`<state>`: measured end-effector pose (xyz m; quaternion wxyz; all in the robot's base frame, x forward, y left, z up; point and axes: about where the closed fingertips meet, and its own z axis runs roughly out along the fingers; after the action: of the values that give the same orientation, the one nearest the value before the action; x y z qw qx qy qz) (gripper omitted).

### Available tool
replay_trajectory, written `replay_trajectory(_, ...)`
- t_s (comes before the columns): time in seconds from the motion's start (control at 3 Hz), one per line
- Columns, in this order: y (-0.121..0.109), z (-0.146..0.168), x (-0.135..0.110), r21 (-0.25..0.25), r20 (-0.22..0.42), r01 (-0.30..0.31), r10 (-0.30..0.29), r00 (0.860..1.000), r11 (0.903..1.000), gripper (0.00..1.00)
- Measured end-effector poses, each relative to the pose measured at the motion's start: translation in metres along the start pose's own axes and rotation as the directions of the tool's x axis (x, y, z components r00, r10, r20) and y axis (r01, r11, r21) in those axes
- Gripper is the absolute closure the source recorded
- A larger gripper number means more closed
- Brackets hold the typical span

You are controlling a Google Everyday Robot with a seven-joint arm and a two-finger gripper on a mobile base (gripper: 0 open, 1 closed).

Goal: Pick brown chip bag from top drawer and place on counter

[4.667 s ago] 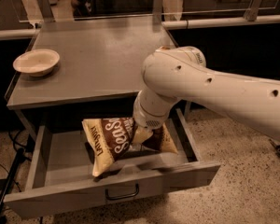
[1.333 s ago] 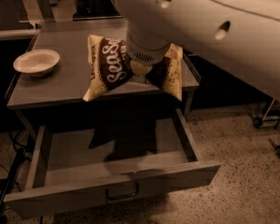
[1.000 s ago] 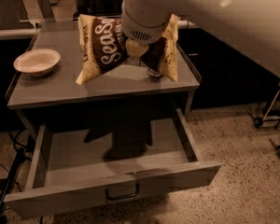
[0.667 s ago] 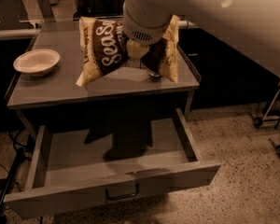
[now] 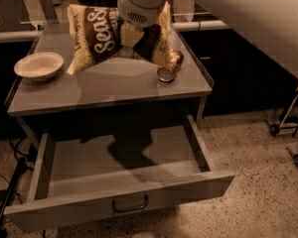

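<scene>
Counter (image 5: 114, 86) middle lies beneath claw (image 5: 133, 37) gripping brown chip bag (image 5: 95, 33).

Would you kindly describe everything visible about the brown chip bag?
The brown chip bag is crinkly, dark brown with tan-yellow ends and white script lettering. It hangs tilted over the counter, gripped near its middle by the tool, beside a small can. Whether its lower corner touches the counter is unclear.

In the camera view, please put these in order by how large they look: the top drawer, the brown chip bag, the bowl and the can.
1. top drawer
2. brown chip bag, held by the gripper above the counter
3. bowl
4. can
</scene>
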<state>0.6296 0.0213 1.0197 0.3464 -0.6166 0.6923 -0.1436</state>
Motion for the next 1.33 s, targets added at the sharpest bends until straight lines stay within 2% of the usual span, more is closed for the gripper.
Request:
replay_trajectory(0.33,-0.014,0.014,-0.018,-0.008,0.035,0.025,-0.025,0.999,0.9996,1.00)
replay_trajectory(1.0,-0.024,0.025,-0.020,-0.008,0.046,0.022,-0.021,0.999,0.9997,1.00)
replay_trajectory(1.33,-0.047,0.045,-0.029,-0.026,0.065,0.003,-0.002,0.998,0.9996,1.00)
